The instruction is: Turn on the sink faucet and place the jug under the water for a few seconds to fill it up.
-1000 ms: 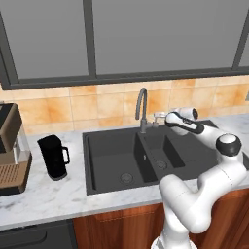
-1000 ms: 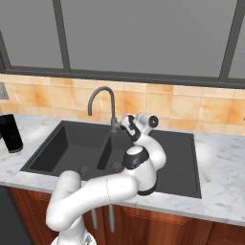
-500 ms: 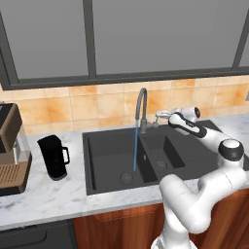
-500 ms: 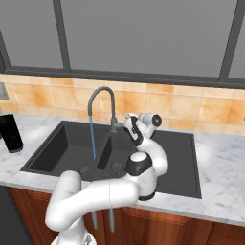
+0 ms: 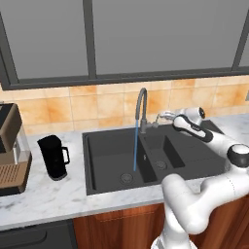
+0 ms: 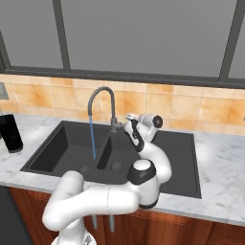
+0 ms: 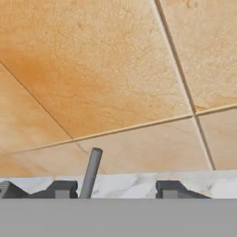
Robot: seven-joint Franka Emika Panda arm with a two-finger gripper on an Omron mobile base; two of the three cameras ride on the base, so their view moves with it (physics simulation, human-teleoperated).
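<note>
Tap already on: water (image 5: 135,146) falling in a thin blue line from the spout of the sink faucet (image 5: 141,104) into the left basin of the sink (image 5: 104,168), near its drain; filling not yet begun. Main risk judged to be the long transfer: jug (image 5: 53,157) standing upright on the marble counter (image 5: 44,199) off the sink's left edge, just beside the coffee machine (image 5: 10,151), while the gripper (image 5: 161,117) sits at the far side of the faucet, close to its side lever near the sink's back edge. A swing straight across would likely clip the gooseneck or knock the lever shut; a low sweep could catch the sink's front rim. Second risk: tall glossy jug toppling if nudged high on its wall, or pushed into the coffee machine, with little room on that side. Third: a jug held off the thin stream would take no water. Open room: broad bare counter in front of the jug toward the front edge, and both basins free of objects; space tight only around the faucet base and between jug and coffee machine. In the hand view, finger tips (image 7: 62,189) apart, a slim grey rod, probably the lever, standing between them against the tiled wall; jaws parted, nothing visibly clamped, contact with the rod not determinable.
</note>
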